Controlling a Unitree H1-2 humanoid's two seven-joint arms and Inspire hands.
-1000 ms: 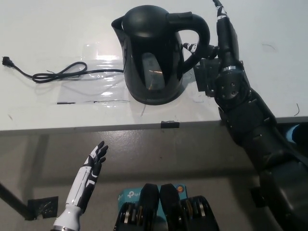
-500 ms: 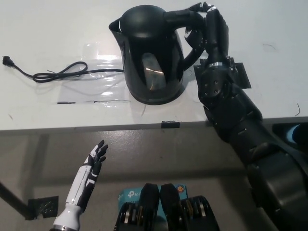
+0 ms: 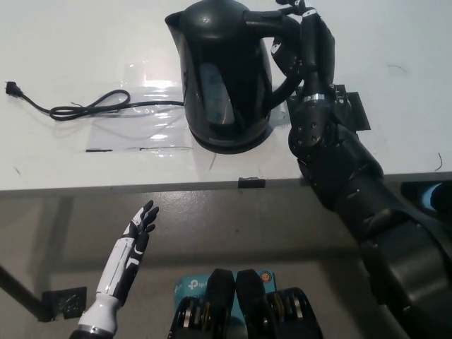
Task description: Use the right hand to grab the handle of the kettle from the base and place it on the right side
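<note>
A black electric kettle (image 3: 222, 70) stands on its round base (image 3: 229, 143) on the white table (image 3: 85, 42), its spout to the left and its handle (image 3: 279, 32) to the right. My black right hand (image 3: 307, 42) is wrapped around that handle, fingers closed on it. The kettle looks taller and slightly raised over the base; whether it has left the base I cannot tell. My white left hand (image 3: 134, 244) rests below the table's front edge at lower left, fingers apart, holding nothing.
A black power cord (image 3: 85, 108) with its plug (image 3: 10, 88) runs left from the base across a clear plastic sheet (image 3: 141, 106). A black square mark (image 3: 349, 109) lies on the table right of the kettle. A small black tab (image 3: 251, 183) sits at the table's front edge.
My right hand came from beside the kettle onto the handle and closed on it. Since then the kettle has shifted upward slightly in the picture. The left hand stayed put.
</note>
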